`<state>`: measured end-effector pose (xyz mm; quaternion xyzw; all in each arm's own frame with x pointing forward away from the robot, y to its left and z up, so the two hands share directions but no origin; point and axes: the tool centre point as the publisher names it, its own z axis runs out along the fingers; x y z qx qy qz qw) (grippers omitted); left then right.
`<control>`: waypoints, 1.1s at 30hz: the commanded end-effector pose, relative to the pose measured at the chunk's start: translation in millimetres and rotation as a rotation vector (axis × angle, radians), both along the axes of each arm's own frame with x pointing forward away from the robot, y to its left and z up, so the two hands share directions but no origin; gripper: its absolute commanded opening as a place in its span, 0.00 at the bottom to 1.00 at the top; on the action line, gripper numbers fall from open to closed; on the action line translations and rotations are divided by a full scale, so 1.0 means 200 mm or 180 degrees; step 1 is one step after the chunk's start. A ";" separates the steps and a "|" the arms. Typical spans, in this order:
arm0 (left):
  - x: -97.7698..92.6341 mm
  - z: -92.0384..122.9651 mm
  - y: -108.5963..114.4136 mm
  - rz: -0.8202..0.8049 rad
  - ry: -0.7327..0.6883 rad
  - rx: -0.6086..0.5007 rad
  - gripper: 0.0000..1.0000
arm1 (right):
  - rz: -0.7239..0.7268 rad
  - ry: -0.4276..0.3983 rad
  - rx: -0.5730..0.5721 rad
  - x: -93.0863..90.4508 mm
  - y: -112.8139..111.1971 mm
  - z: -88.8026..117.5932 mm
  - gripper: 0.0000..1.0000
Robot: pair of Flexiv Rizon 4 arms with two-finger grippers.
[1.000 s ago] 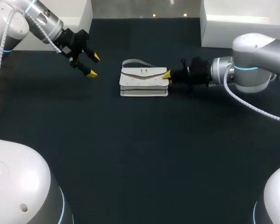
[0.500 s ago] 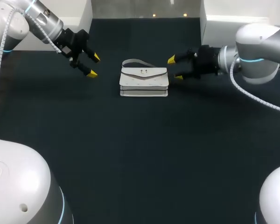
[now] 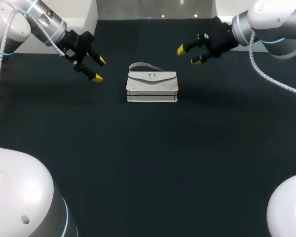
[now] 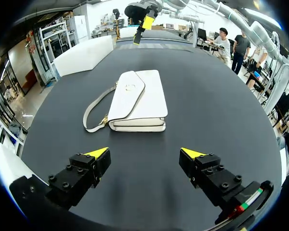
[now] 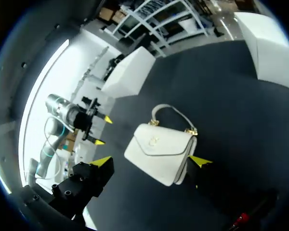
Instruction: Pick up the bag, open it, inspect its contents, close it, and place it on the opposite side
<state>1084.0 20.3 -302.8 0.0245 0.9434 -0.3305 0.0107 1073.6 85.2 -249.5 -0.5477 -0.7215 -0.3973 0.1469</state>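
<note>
The bag [image 3: 152, 85] is looking like smooth white leather with a soft sheen, and gold metal fittings [image 5: 191, 131] are glinting at its strap [image 4: 91, 108]. The tabletop [image 3: 148, 158] is reading as matt dark cloth. The left gripper [image 3: 99, 69] and right gripper [image 3: 188, 55] are showing matt black bodies and yellow plastic tips.

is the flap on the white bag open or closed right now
Closed. The bag lies flat on the table with its flap folded down over the front; no opening shows in any view.

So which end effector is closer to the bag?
Right, slightly, going by the head view. The right end effector is just off the right end of the bag; the left end effector sits farther off its left end.
</note>
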 end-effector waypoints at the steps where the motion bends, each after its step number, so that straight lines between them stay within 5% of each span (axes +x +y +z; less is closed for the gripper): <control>1: 0.00 0.00 0.00 -0.0002 -0.0004 -0.0007 1.00 | 0.0551 -0.0287 -0.1161 0.03 0.04 0.03 1.00; 8: 0.00 0.00 0.00 -0.0002 -0.0004 -0.0007 1.00 | 0.1119 -0.0318 -0.1677 0.04 0.04 0.01 1.00; 10: 0.00 0.00 0.00 -0.0002 -0.0004 -0.0007 1.00 | 0.1295 -0.0143 -0.1889 0.02 0.03 -0.01 1.00; 23: 0.01 0.01 -0.02 -0.0111 -0.0134 0.0004 1.00 | 0.1295 -0.0143 -0.1889 0.02 0.03 -0.01 1.00; 27: 0.03 0.09 -0.09 -0.0371 -0.0461 -0.0105 1.00 | 0.1574 -0.0752 -0.2234 0.02 0.07 0.04 1.00; 33: 0.05 0.18 -0.16 -0.0628 -0.0936 -0.0095 1.00 | 0.1813 -0.1325 -0.2562 -0.01 0.09 0.02 1.00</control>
